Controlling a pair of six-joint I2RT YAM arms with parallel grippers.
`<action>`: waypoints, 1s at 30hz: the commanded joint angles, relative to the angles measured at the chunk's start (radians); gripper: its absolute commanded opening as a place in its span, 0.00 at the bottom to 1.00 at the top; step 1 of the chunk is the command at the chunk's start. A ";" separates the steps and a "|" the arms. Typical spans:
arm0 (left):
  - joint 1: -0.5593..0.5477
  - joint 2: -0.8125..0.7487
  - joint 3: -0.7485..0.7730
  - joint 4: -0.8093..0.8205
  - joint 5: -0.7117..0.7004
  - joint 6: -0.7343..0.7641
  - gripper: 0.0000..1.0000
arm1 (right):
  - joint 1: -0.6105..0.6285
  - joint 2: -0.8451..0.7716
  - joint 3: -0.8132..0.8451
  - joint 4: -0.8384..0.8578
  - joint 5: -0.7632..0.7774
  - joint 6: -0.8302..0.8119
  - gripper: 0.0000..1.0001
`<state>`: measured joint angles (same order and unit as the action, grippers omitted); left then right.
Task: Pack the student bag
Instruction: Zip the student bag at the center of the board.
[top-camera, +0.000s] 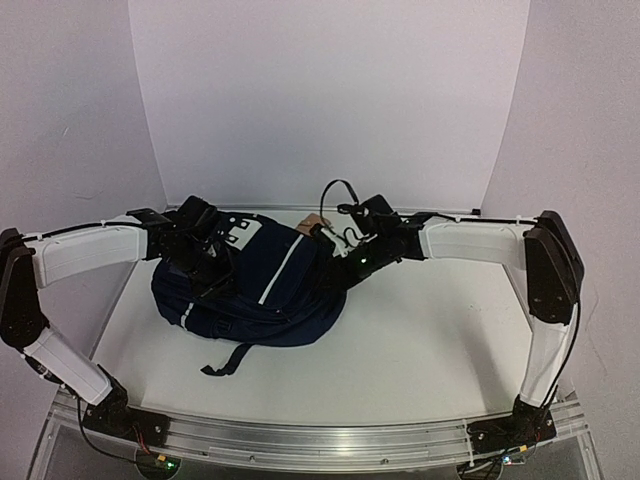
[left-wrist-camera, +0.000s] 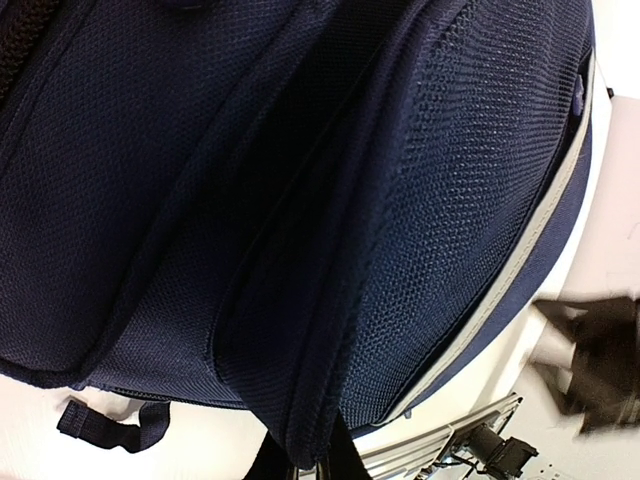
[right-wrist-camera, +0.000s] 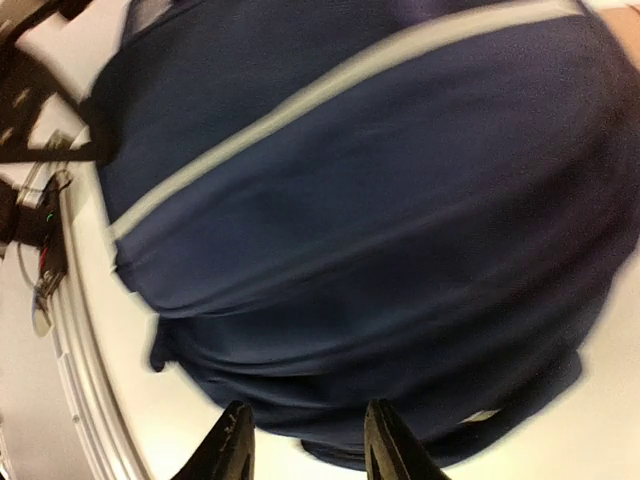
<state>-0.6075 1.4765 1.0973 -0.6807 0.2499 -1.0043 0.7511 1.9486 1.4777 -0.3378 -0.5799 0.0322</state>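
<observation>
- Black fingers of the left end effector (left-wrist-camera: 308, 462) are closed, pinching a raised fold of navy mesh fabric at the bottom edge of the left wrist view.
- That fold belongs to the student bag (top-camera: 265, 300), whose woven navy panels fill nearly all of that view.
- Opposite it, the right end effector (right-wrist-camera: 308, 410) is open. Its two dark fingers (right-wrist-camera: 236, 445) stand apart at the bottom of the blurred right wrist view with nothing clamped between them, and the bag's rounded side lies just beyond the tips.
- Seen from above, the two end effectors meet the bag from opposite sides: the left at its upper left, close to the white patch (top-camera: 240, 232), and the right at its upper right edge.
- The bag lies on the white desk (top-camera: 430, 340), left of centre and toward the back, with its front face up.
- A thin pale stripe (top-camera: 281, 268) runs across that front.
- A black strap (top-camera: 226, 360) trails from the bag's lower edge toward the near side of the desk.
- A small tan piece (top-camera: 316, 220) shows just behind the bag's top right, beside the right end effector; what it is cannot be told.
- White arm links (top-camera: 85, 250) reach in from either side, their bases sitting on an aluminium rail (top-camera: 320, 435) along the near edge.
- Plain white backdrop panels (top-camera: 330, 100) stand behind the desk.
</observation>
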 joint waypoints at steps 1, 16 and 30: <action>-0.001 -0.020 0.057 -0.020 0.038 0.037 0.00 | 0.122 -0.090 -0.014 0.027 0.042 -0.002 0.45; -0.001 -0.025 0.072 -0.024 0.036 0.038 0.00 | 0.227 0.059 0.065 0.031 0.198 0.054 0.46; -0.001 -0.031 0.061 -0.018 0.032 0.041 0.00 | 0.258 0.093 0.067 0.020 0.270 0.014 0.41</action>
<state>-0.6056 1.4769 1.1126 -0.6908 0.2584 -0.9920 0.9967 2.0246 1.5150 -0.3216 -0.3542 0.0649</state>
